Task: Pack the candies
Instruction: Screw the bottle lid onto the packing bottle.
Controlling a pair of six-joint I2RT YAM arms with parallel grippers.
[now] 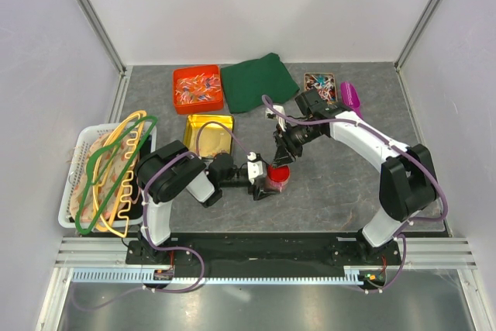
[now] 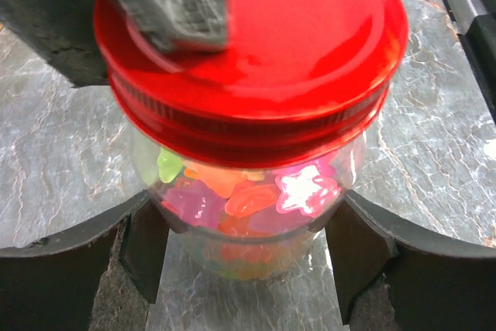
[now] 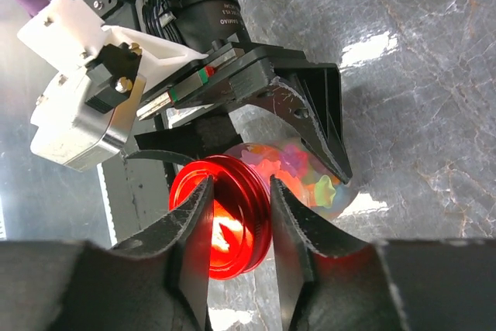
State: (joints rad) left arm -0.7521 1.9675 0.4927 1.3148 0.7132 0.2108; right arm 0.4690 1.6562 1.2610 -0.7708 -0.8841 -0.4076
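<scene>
The candies (image 2: 248, 195) are already inside a clear jar (image 2: 349, 160), a mixed heap of orange, pink, yellow and green soft pieces pressed against the glass. The jar sits between the jaws of the left gripper (image 2: 248, 246), which are pinching its body from both sides just under the red lid (image 2: 294, 44). Below the jaws there is the grey marbled table (image 2: 62, 160).

The right gripper (image 3: 240, 191) comes from above the lid. Its jaws are half spread, one on each side of the lid's ribbed rim, and they are still closing, so I judge it is not pinching the lid yet.

The candies themselves are light, squashy and probably a little sticky, so it is better not to take them directly now. The filled jar looks moderately heavy. Its wall is stiff and smooth, and it may break if it is glass. A pinch on that wall can slip when the lid is turned. The best hold for the jar is low and firm on the body, and for the lid across the ribbed rim.
</scene>
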